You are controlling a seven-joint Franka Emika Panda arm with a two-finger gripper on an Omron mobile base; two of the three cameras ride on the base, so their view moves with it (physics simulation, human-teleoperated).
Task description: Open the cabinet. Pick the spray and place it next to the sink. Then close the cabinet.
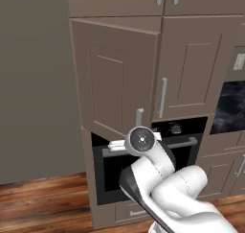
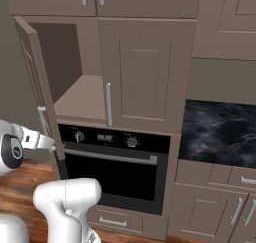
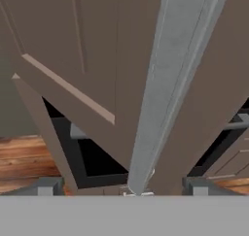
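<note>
At cabinet [image 2: 145, 72] left door [image 1: 112, 83], swung partly open: gripper [image 3: 124, 186] fingers [image 3: 46, 186] spread apart, straddling bar handle [image 3: 165, 84]. Oven [image 2: 115, 172] below.

The cabinet [image 2: 145, 67] looks matt painted wood, its handle [image 3: 165, 94] brushed metal; oven [image 2: 117, 162] glossy black, floor [image 1: 43, 203] polished wood.

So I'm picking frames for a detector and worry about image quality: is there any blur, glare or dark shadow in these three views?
Left base view: even flat light, soft edges, no glare on the open cabinet door. Right base view: the cabinet interior is shaded at the back, and the oven glass is dark. Hand view: the door's silver handle is very close, its edges soft and smeared.
</note>
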